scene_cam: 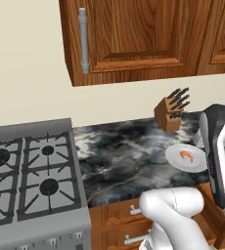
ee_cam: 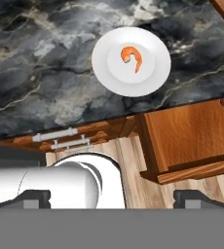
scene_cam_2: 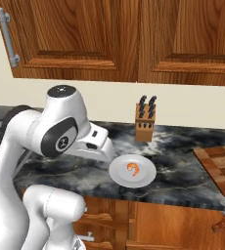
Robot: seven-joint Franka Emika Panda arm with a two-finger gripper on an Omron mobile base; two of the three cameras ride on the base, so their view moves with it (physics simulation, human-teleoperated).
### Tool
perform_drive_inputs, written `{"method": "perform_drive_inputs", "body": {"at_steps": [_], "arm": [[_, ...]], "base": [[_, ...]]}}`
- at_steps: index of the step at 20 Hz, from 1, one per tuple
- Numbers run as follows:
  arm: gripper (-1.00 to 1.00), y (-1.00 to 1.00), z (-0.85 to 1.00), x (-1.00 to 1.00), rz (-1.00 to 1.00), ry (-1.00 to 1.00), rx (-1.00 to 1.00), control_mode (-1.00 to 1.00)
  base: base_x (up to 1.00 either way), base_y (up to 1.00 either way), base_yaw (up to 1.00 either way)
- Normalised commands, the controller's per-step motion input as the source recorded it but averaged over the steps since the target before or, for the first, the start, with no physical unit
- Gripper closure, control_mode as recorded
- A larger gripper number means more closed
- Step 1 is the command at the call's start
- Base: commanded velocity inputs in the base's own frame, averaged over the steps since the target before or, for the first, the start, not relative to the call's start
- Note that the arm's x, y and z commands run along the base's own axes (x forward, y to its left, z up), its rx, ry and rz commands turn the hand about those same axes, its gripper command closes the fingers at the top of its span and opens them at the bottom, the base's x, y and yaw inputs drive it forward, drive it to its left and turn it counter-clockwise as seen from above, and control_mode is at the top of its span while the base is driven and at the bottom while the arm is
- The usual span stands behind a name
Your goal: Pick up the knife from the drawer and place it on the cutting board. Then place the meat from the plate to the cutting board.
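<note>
The round white plate point(ee_cam: 104, 73) sits on the dark marble counter with the small orange meat point(ee_cam: 132, 58) at its middle. Both show again in the base views: plate point(scene_cam_2: 117, 173), meat point(scene_cam_2: 132, 168), plate point(scene_cam: 173, 158), meat point(scene_cam: 186, 156). Below the counter edge, the wide wooden drawer point(ee_cam: 192, 133) stands pulled out. A reddish-brown handle that looks like the knife point(scene_cam_2: 221, 223) lies at its right end, its blade hidden. The block-patterned cutting board point(scene_cam_2: 222, 168) rests at the counter's right. My gripper point(ee_cam: 116, 197) hangs open above the counter front, its dark fingertips point(ee_cam: 36, 197) far apart and holding nothing.
A wooden knife block point(scene_cam_2: 145, 119) with black-handled knives stands against the wall behind the plate. A gas stove point(scene_cam: 26, 176) takes up the left. Narrower drawers point(ee_cam: 60, 138) with silver handles sit under the counter. Upper cabinets point(scene_cam_2: 119, 39) hang overhead.
</note>
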Motion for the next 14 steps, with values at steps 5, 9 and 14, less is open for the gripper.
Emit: {"method": "perform_drive_inputs", "body": {"at_steps": [5, 9, 14], "arm": [[-1.00, -0.22, -0.53, -0.05, -0.02, 0.16, -0.14, -1.00], [-1.00, -0.52, -0.46, -0.03, -0.02, 0.18, -0.08, -1.00], [-1.00, -0.73, -0.50, -0.05, -0.04, 0.14, -0.01, -1.00]], "base": [[0.00, 0.00, 0.00], [0.00, 0.00, 0.00], [0.00, 0.00, 0.00]]}}
